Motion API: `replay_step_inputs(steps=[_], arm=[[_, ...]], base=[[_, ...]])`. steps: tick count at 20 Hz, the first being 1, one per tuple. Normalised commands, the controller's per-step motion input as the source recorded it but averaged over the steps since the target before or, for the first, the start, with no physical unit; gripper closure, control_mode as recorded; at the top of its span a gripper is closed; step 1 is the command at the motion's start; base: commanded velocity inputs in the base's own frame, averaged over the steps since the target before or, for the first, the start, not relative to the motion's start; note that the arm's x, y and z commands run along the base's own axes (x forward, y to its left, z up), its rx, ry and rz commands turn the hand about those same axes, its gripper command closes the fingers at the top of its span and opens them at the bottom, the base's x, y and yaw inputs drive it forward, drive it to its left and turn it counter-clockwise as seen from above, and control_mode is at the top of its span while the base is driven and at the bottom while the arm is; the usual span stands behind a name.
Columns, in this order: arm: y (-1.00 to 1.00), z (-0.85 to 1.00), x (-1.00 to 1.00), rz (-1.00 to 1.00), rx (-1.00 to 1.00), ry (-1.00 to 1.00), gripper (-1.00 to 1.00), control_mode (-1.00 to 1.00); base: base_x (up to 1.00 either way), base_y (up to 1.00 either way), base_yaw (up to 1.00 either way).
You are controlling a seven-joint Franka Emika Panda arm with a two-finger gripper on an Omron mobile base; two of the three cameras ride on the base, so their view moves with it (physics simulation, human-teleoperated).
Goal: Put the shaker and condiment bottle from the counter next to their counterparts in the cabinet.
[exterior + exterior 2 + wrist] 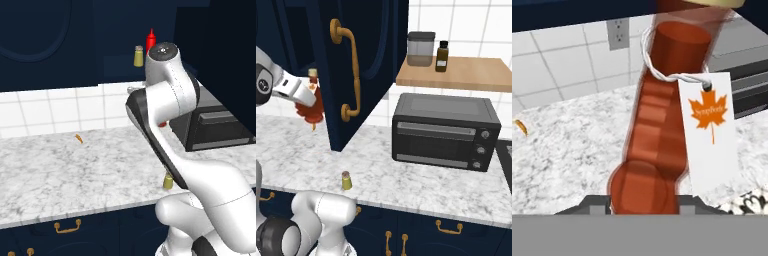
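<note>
Looking over the arm in the left base view, the long white marble counter with grey veins [75, 170] carries the small yellow-olive cylindrical shaker with a greyish cap [168, 181] near its front edge, partly hidden by the white arm; above, on the plain shelf of the dark navy wall cabinet [120, 70], stand the counterparts, a slim bright red squeeze bottle with a pointed nozzle [151, 39] and just beside it a second yellow-olive shaker with a grey cap [138, 56]. From the right base view, the gripper [312, 106] holds the squat dark red-brown ribbed condiment bottle with a tan cork-like cap [311, 107] in the air above the counter, just beside the open navy cabinet door with brass handles [351, 75]; the counter shaker stands well apart below, to the left of the black toaster oven [446, 131]. Down the hand view, the bottle runs away from the camera, its rounded base clamped between the two dark fingers [594, 202], with a white tag printed with an orange maple leaf [709, 130] dangling from twisted string at the neck. I judge the bottle rigid and glassy, likely smooth and fairly heavy for its size, so a hold low on the ribbed body seems sound, since the ribs should resist slipping; the loose tag may snag on the shelf edge. The shaker looks light and stiff, best taken round its middle.
</note>
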Motion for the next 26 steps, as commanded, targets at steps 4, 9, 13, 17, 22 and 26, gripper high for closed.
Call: replay_step_inputs(steps=[4, 9, 13, 17, 22, 26], arm=[[-0.11, 0.47, 0.0, 0.12, -0.03, -0.03, 1.0, -1.0], [-0.17, 0.62, 0.0, 0.06, -0.05, -0.09, 1.0, -1.0], [-0.19, 0.55, 0.15, 0.01, -0.06, -0.05, 1.0, -1.0], [-0.31, 0.38, 0.39, 0.02, -0.05, -0.02, 1.0, -1.0], [-0.21, 0.2, 0.48, 0.05, -0.04, -0.09, 1.0, -1.0], [-0.03, -0.04, 0.18, 0.16, -0.01, -0.06, 1.0, -1.0]], base=[[0.0, 0.0, 0.0], [0.0, 0.0, 0.0], [0.0, 0.0, 0.0], [0.0, 0.0, 0.0], [0.0, 0.0, 0.0], [0.0, 0.0, 0.0]])
